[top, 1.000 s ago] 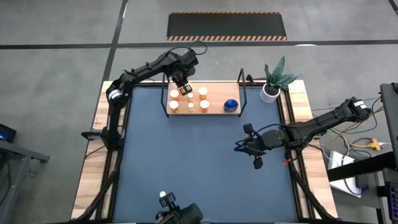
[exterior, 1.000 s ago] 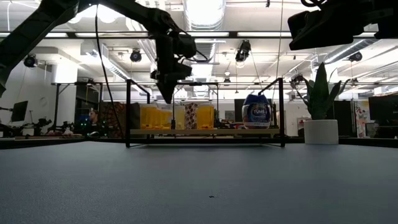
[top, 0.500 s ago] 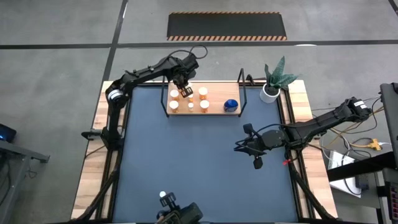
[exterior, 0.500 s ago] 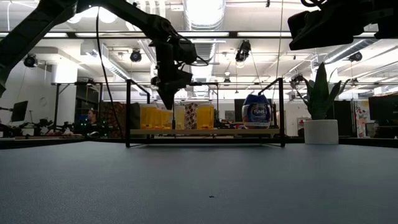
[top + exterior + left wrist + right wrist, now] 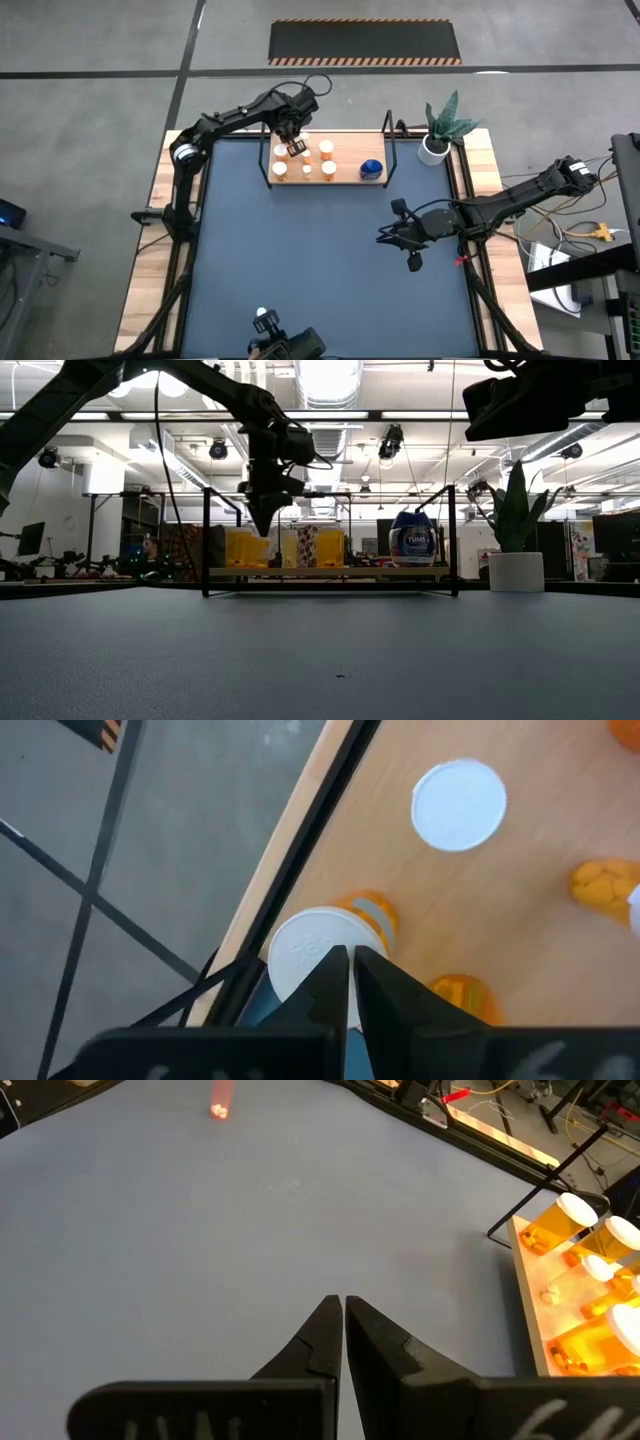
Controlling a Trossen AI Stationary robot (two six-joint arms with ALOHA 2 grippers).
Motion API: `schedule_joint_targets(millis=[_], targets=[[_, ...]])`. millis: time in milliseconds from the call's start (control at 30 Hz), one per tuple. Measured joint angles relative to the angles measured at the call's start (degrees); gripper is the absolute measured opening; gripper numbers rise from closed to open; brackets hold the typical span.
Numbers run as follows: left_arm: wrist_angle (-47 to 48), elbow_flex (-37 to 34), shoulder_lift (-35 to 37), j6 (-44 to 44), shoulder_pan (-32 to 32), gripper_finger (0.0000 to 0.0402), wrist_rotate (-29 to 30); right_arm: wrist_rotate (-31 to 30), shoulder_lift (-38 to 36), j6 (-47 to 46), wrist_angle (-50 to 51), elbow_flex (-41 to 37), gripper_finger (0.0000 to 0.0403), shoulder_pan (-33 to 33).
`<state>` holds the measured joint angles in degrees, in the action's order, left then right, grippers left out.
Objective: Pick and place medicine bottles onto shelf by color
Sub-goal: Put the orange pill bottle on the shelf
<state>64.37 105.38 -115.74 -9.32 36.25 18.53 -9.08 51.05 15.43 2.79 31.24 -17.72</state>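
The light-wood shelf stands at the far side of the blue mat. Several orange bottles with white caps and one blue bottle stand upright on it. My left gripper is shut and points down over the shelf's left end, its tips above the white cap of an orange bottle at the board's edge. In the low view this gripper hangs at the height of the bottle tops. My right gripper is shut and empty above the mat's right side. My left gripper's shut fingertips stand right over the bottle's white cap, coming from above. I cannot tell whether they touch it.
The shelf's black wire end frames rise at both ends of the board. A white plant pot stands at the far right corner. The dark-blue mat spreads out in front of the shelf.
My left gripper has gone a little toward the table's left edge over the shelf and sunk slightly toward the bottle tops.
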Motion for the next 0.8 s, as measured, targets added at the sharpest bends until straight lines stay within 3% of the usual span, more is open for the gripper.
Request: schedule_joint_targets(millis=[800], targets=[[0.95,-0.02,0.72,2.93,-0.18,0.0008,0.97,0.02,0.00,-0.01,-0.02,0.00,0.0009,0.00]])
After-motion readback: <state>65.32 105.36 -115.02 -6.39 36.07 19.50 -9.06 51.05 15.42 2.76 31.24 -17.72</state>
